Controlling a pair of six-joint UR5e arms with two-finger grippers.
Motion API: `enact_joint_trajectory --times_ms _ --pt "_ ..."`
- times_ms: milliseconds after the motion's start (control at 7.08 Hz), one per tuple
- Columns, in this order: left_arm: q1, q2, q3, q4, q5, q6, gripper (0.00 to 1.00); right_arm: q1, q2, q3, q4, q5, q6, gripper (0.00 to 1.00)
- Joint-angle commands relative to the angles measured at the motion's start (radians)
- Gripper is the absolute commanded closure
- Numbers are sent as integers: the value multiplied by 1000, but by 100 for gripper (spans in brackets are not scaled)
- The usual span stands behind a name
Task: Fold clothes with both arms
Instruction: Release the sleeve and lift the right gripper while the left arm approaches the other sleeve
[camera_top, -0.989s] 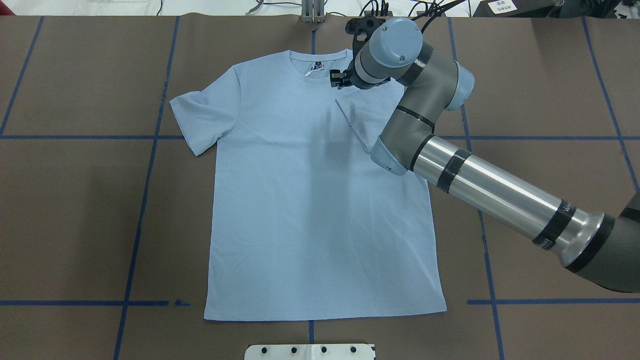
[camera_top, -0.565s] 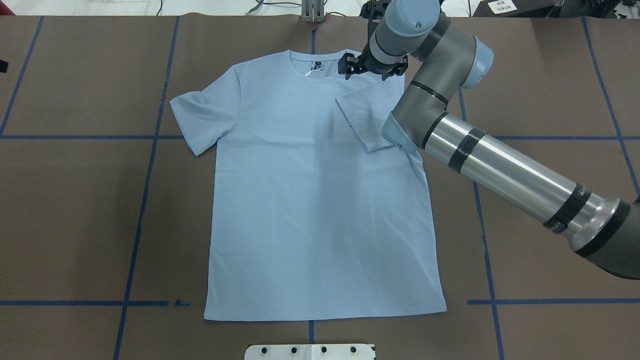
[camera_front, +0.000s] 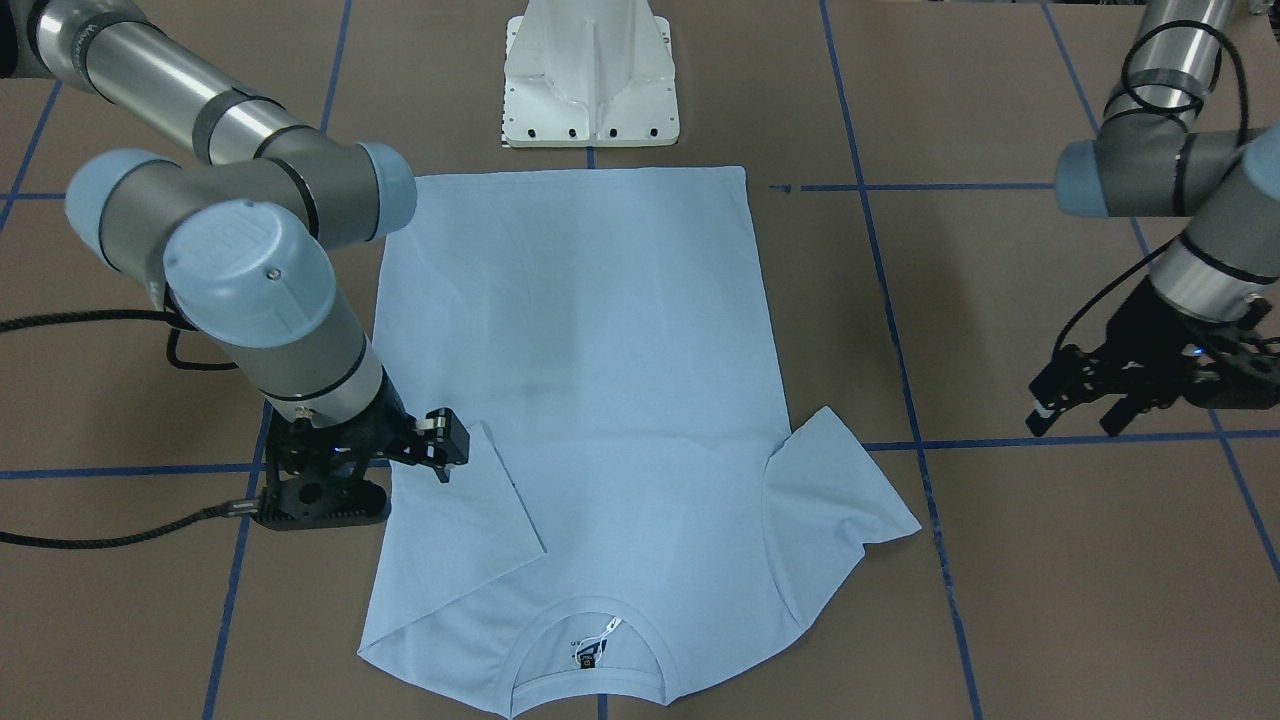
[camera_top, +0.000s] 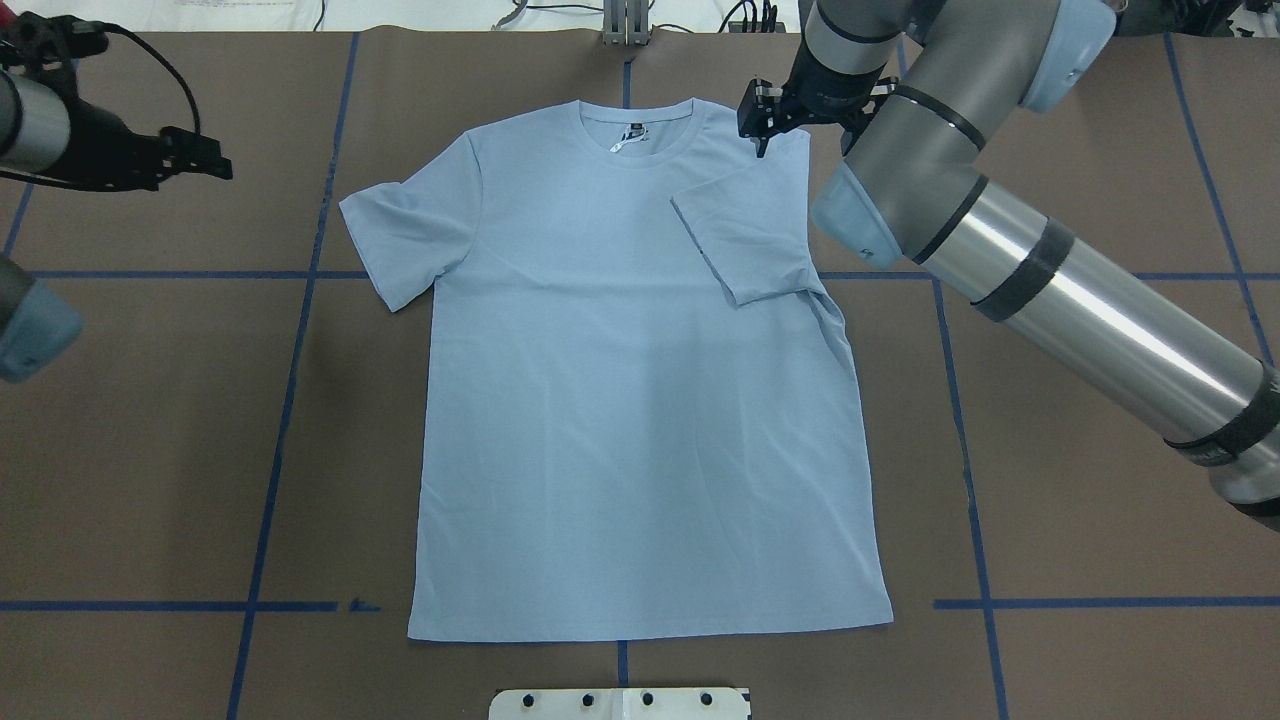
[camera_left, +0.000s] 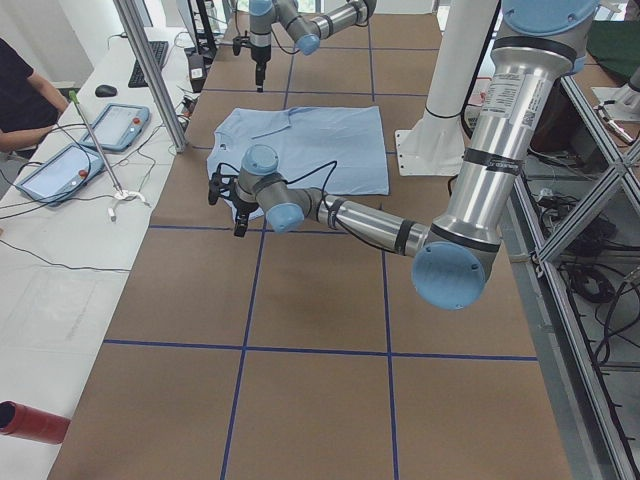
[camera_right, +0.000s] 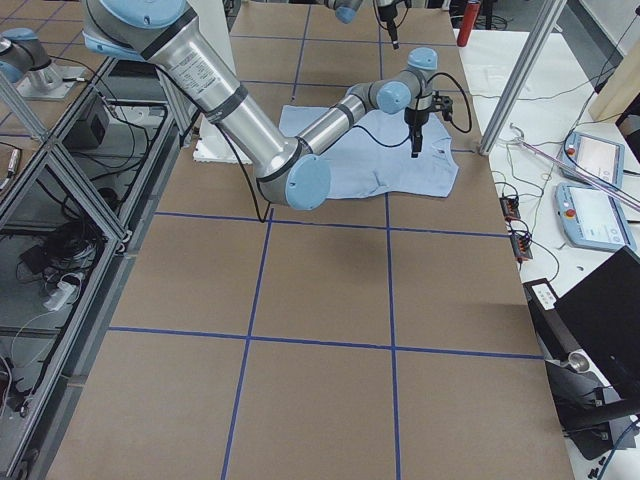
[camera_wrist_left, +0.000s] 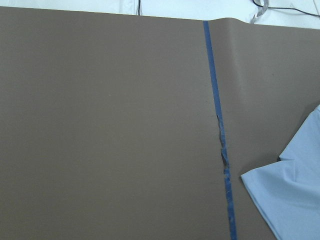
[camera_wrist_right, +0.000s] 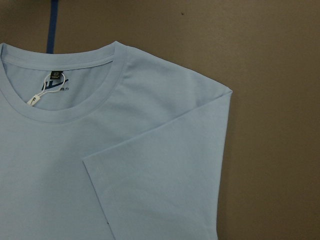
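The light blue T-shirt (camera_top: 640, 400) lies flat on the brown table, collar at the far edge, with its neck label (camera_top: 630, 138) showing; no chest print shows. Its right sleeve (camera_top: 745, 245) is folded inward onto the body, while the left sleeve (camera_top: 400, 240) is spread out. My right gripper (camera_top: 795, 118) hovers open and empty over the shirt's right shoulder, and also shows in the front view (camera_front: 385, 455). My left gripper (camera_top: 205, 160) is open and empty over bare table, well left of the left sleeve, and also shows in the front view (camera_front: 1075, 410).
The white pedestal base (camera_top: 620, 703) sits just in front of the shirt's hem. Blue tape lines (camera_top: 290, 400) cross the brown table. Cables and a small bracket (camera_top: 625, 25) lie along the far edge. An operator's bench with tablets (camera_left: 70, 160) runs beyond it.
My right gripper has moved off the folded sleeve to the right, over the shoulder. The sleeve stays folded on the shirt. My left arm has come into view at the left.
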Motion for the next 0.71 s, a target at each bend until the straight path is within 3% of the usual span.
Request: enact_joint_trajectory --times_ms 0,141,565 --pt "119 -95 87 0 178 -185 1 23 -114 230 -145 42 -65 0" --pt "152 -156 185 -4 242 -243 2 26 -126 238 -144 46 -67 0" --pt "215 -213 264 -3 333 -320 6 25 -133 225 -130 39 -67 0"
